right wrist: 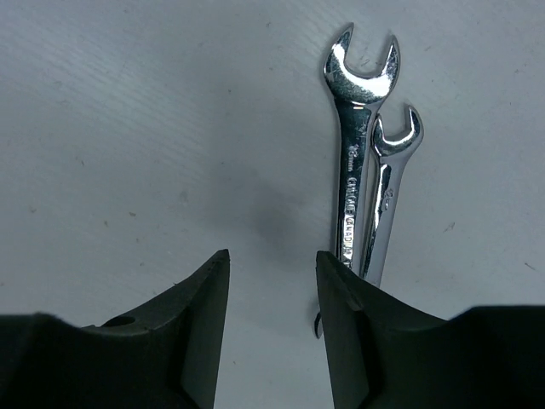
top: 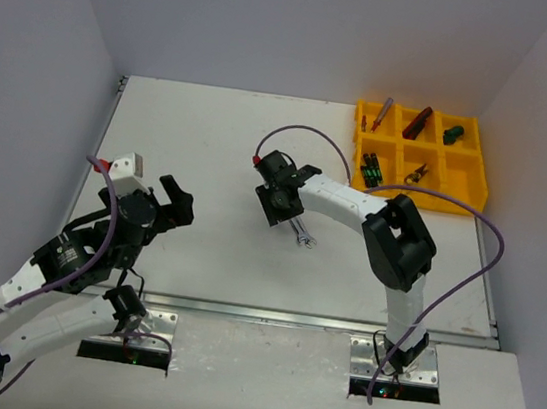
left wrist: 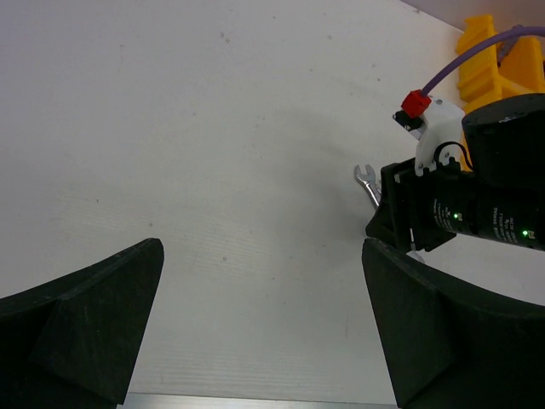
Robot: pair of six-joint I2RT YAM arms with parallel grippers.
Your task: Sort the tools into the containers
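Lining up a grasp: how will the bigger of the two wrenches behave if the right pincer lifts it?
Probably stiff and heavy for its size: the bigger wrench looks like solid polished metal. Its shiny, flat shank may slip in a light grip. It lies close against the smaller wrench, seemingly touching, so that one will likely shift or come along too.

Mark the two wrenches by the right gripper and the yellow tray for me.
larger wrench [right wrist: 350, 183]: right wrist view, middle of its shaft.
smaller wrench [right wrist: 385, 196]: right wrist view, middle of its shaft.
yellow tray [top: 450, 201]: top external view, its near rim.
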